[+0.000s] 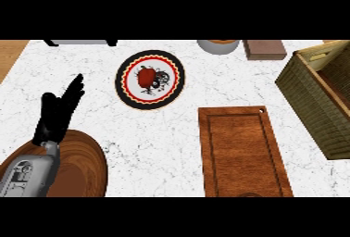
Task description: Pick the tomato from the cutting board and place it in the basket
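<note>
At the lower left my left hand point(54, 118) stands open and holds nothing, its fingers straight and pointing up the table point(164, 139). Its forearm lies over a round wooden board point(85, 162). Up and to the right, well apart from the hand, what looks like the tomato point(145, 77) sits in the middle of a patterned plate point(123, 88). Lower right of the plate lies the cutting board point(242, 152), and the basket point(311, 99) stands by the table's right edge.

White grey-veined counter point(171, 134), black-rimmed plate point(121, 81) with red-yellow zigzag, reddish-brown cutting board point(242, 148), olive woven basket point(308, 102)
</note>
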Available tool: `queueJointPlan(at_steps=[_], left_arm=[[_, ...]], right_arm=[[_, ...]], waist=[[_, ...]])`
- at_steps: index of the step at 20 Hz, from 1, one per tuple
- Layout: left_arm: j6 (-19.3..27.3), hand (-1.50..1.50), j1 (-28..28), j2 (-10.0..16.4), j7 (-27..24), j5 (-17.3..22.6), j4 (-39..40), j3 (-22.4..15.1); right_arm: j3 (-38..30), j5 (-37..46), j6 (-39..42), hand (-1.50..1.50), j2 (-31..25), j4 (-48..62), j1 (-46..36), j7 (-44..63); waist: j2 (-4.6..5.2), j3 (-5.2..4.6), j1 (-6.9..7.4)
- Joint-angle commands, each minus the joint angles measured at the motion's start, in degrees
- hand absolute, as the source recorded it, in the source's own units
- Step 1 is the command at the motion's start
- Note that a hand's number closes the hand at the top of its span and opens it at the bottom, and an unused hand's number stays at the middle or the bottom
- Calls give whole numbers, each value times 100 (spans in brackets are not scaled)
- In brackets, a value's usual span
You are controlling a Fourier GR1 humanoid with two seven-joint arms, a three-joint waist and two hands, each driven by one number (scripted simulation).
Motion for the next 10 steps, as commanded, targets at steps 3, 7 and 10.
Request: queueJointPlan(at_steps=[3,7,10], left_arm=[[-46,0,281,-100,42,39,-197,-40],[-69,0,-98,-176,-32,-32,291,-33],[-163,0,-2,-91,118,74,78,60]], right_arm=[[-37,525,28,150,-1029,919,412,-948],[-245,644,-459,150,-1445,1556,864,-2184],[-380,470,-342,150,-1686,2037,840,-2788]], waist=[[18,-20,67],[40,-19,27],[22,-20,50]])
